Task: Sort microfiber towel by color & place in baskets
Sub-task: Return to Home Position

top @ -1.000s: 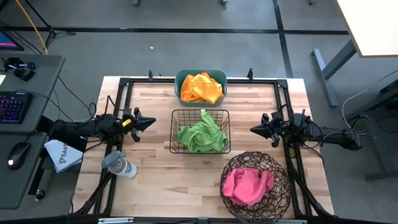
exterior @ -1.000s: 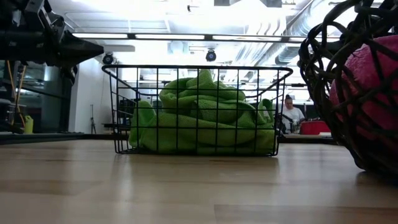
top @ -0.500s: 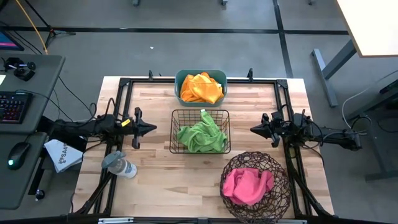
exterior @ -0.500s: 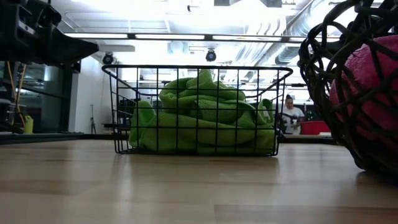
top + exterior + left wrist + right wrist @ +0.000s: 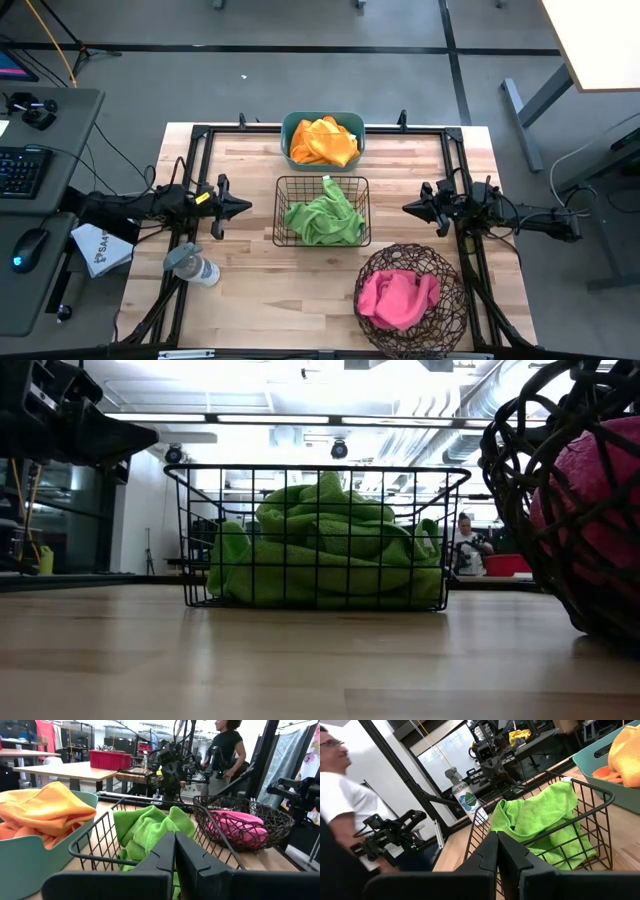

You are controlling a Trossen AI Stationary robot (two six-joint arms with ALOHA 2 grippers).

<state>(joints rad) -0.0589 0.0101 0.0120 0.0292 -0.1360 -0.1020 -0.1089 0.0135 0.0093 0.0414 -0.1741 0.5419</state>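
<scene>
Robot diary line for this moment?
orange towels: teal tub; green towels: wire basket; pink towel: twig basket; left gripper: shut, left of wire basket; right gripper: shut, right of it

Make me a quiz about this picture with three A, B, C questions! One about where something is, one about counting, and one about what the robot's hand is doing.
1. Where is the pink towel?
A) lying loose outside every basket
B) in the round twig basket
C) held up in the air

2. How many containers hold towels?
A) one
B) two
C) three

3. How do the left gripper's jaws stand?
A) wide open
B) shut together, empty
C) clamped on a towel

Answers:
1 B: the pink shows inside the twig weave in the high view.
2 C: the orange towel fills the teal tub, the green towel fills the wire basket, and pink is in the twig one.
3 B: the left wrist view shows both fingers touching with nothing between them.
</scene>
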